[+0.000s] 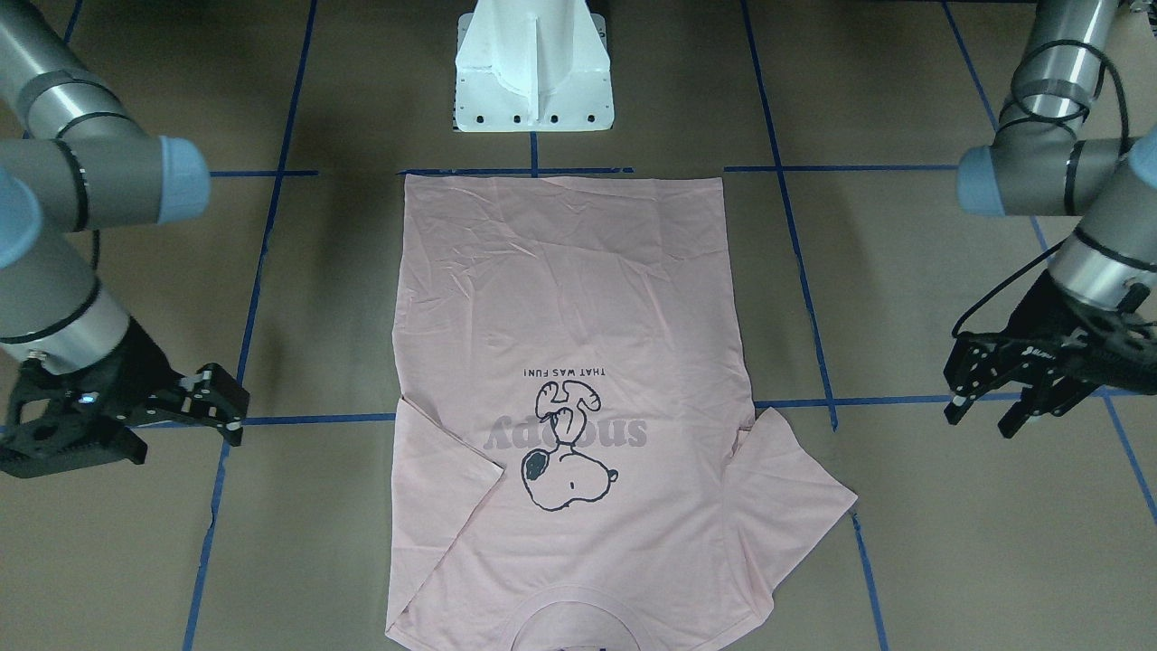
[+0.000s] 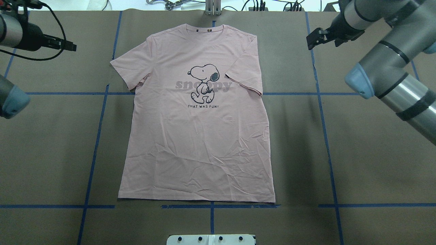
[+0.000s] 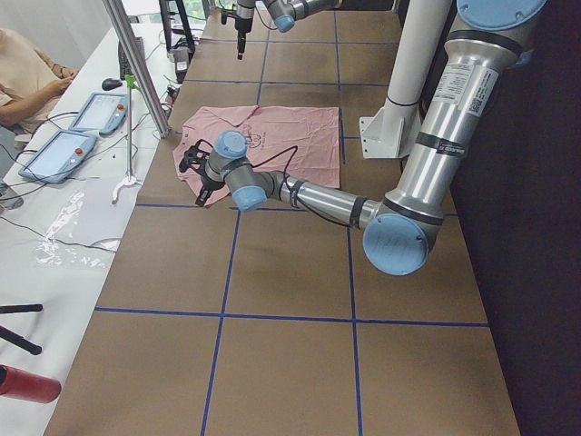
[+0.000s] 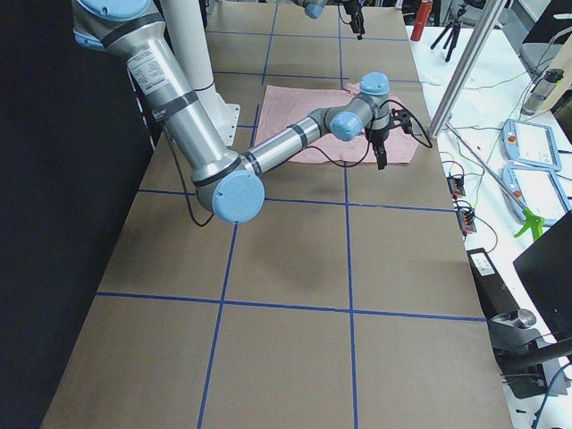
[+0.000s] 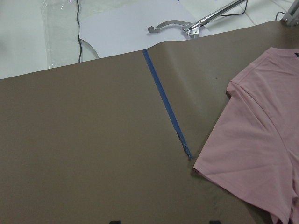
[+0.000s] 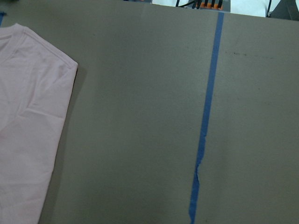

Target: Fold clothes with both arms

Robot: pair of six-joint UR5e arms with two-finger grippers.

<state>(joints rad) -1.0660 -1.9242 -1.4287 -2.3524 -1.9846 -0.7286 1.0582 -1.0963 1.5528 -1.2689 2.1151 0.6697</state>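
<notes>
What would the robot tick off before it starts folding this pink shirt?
1. T-shirt flat, print up: ok.
2. Both sleeves spread out: not ok; the sleeve on the robot's right lies folded onto the body.
3. Left gripper open and empty: ok.
4. Right gripper open and empty: ok.
5. Both grippers off the cloth: ok.

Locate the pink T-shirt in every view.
Front-facing: T-shirt centre, collar at bottom.
Overhead: T-shirt centre, collar at top.
Exterior left: T-shirt upper middle.
Exterior right: T-shirt upper middle.
Left wrist: T-shirt sleeve at right edge.
Right wrist: T-shirt sleeve at left edge.
Landmark, exterior views: white pedestal base beside the hem.
</notes>
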